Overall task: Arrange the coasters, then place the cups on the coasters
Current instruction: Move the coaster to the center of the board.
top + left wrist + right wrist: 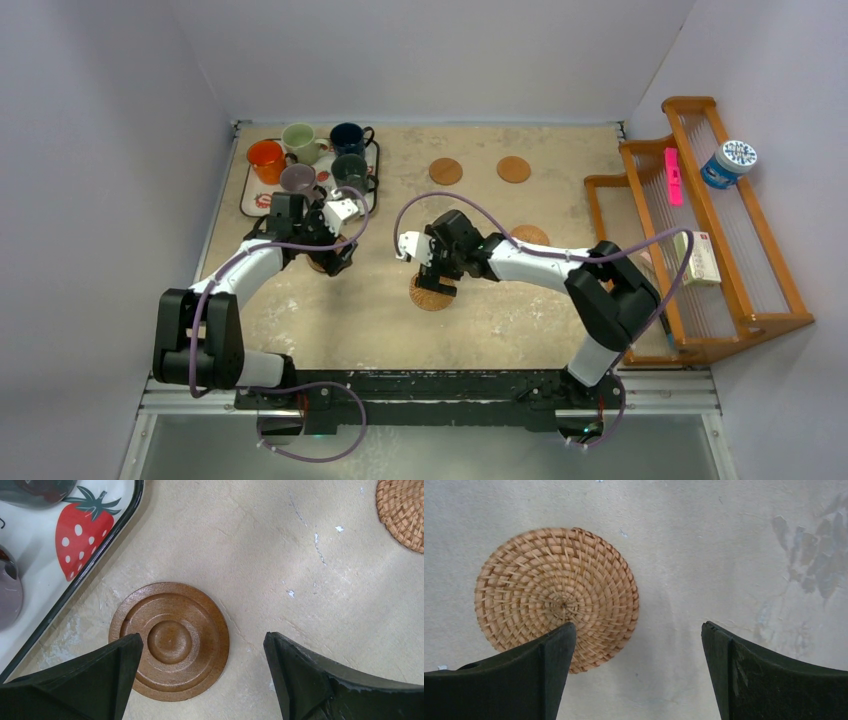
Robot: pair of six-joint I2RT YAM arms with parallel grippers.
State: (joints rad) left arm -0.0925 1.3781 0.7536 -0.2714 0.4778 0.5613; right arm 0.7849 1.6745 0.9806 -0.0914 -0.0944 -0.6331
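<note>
Five cups stand on the strawberry tray (256, 203) at the back left: orange (266, 156), pale green (298, 140), navy (347, 136), mauve (298, 179) and dark green (350, 170). Two plain tan coasters (446, 171) (514, 169) lie at the back and a third (530, 236) by the right arm. My left gripper (202, 645) hangs open over the dark ringed coaster (170, 641), its left finger above the disc. My right gripper (639, 635) is open over the table beside the woven coaster (556, 595), its left finger overlapping the rim. In the top view, the left gripper (335, 262) and right gripper (440, 285) hold nothing.
The tray's black rim (107, 550) runs close to the ringed coaster. A wooden rack (745, 270) stands along the right edge with a blue-and-white jar (728, 163), a pink item (673, 175) and a box (703, 257). White walls close in the table.
</note>
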